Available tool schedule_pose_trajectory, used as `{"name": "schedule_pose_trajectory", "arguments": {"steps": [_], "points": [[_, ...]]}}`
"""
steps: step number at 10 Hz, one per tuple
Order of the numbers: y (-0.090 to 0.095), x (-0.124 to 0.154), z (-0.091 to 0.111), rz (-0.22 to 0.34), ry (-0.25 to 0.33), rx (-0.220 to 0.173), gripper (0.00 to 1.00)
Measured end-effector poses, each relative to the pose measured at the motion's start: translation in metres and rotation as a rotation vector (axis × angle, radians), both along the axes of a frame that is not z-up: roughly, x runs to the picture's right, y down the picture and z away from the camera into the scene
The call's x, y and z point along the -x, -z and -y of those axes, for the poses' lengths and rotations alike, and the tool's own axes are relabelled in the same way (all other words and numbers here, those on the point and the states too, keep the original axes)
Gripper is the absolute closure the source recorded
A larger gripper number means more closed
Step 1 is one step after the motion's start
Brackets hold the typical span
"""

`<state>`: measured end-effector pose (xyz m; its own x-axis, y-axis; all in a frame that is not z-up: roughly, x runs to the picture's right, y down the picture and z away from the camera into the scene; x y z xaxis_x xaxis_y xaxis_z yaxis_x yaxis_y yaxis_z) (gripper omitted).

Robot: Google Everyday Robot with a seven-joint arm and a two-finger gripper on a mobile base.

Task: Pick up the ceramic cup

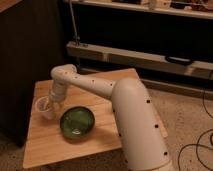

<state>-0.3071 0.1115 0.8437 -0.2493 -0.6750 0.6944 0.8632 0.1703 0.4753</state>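
Your gripper [50,103] sat right at the ceramic cup [45,108], coming in from above and the cup's right, near the left edge of the wooden table [100,140]. The cup stood upright beside the green bowl [77,121]. Grip state: can't tell.

A big white robot arm [125,100] reaches across the wooden bench [100,135]. Its pincer [50,103] is down at the ceramic cup [44,108], near the left side of the bench. The cup stands upright. A round green bowl [77,122] sits just beside the cup, to its right.
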Motion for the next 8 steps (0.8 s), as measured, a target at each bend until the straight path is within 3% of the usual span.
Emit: {"name": "schedule_pose_trajectory", "arguments": {"steps": [2, 3, 5, 8], "points": [[0.005, 0.002, 0.005, 0.041, -0.041, 0.016, 0.91], [0.012, 0.001, 0.010, 0.057, -0.051, 0.014, 0.97], [0.048, -0.001, 0.038, 0.091, -0.053, -0.007, 1.00], [0.111, -0.012, 0.083, 0.116, 0.004, -0.020, 1.00]]}}
